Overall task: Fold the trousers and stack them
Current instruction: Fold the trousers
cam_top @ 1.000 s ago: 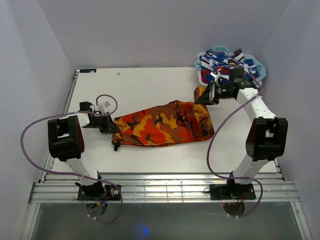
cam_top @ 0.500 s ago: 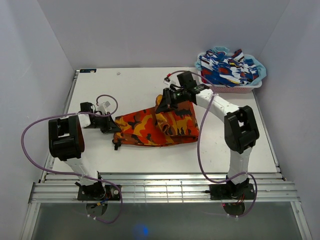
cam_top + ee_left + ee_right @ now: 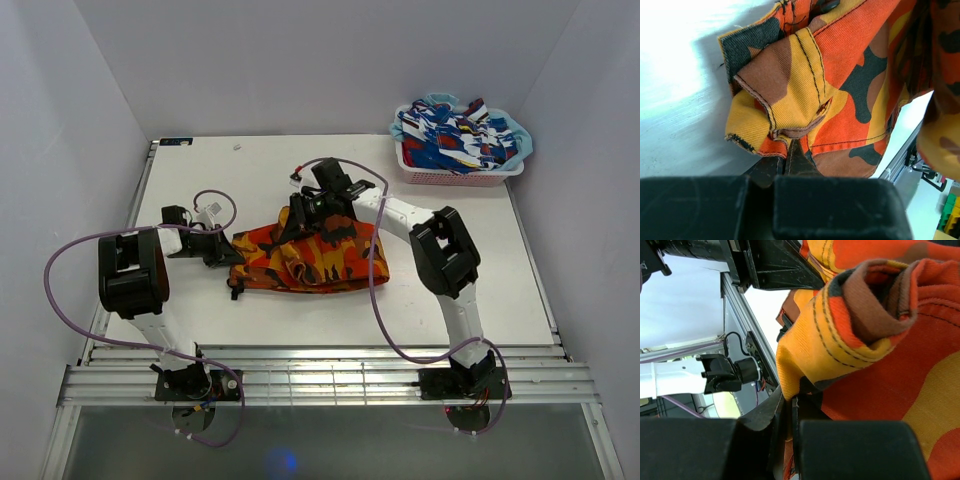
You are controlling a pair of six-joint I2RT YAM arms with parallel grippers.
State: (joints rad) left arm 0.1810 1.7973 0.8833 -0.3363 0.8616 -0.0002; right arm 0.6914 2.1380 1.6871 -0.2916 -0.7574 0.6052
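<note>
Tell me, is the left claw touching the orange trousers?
Touching. The left wrist view shows the left gripper pinching a bunched edge of the trousers.
</note>
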